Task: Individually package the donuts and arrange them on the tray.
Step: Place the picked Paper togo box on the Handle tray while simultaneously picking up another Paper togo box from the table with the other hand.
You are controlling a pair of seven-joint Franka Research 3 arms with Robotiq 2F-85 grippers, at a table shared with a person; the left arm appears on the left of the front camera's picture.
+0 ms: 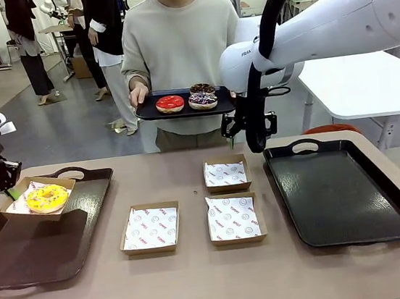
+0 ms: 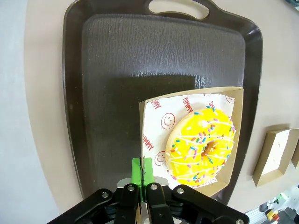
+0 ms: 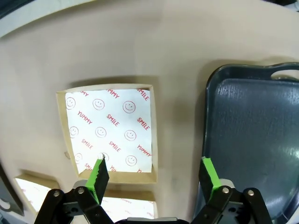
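Note:
The yellow-iced donut (image 1: 47, 197) lies in a paper-lined cardboard box (image 1: 19, 207) held a little above the left black tray (image 1: 44, 249). My left gripper (image 1: 7, 186) is shut on that box's edge; in the left wrist view its green fingertips (image 2: 141, 169) pinch the rim beside the donut (image 2: 202, 144). Across the table, a person holds a small dark tray (image 1: 150, 112) carrying the red-glazed donut (image 1: 170, 103), the chocolate-topped donut (image 1: 202, 89) and the sprinkled dark donut (image 1: 203, 102). My right gripper (image 1: 250, 140) hangs open over the far empty box (image 3: 110, 128), holding nothing.
Three empty lined boxes stand mid-table: one on the left (image 1: 151, 228), one near right (image 1: 235, 218), one far right (image 1: 226, 173). A large black tray (image 1: 344, 190) lies at the right, bare. People stand in the background.

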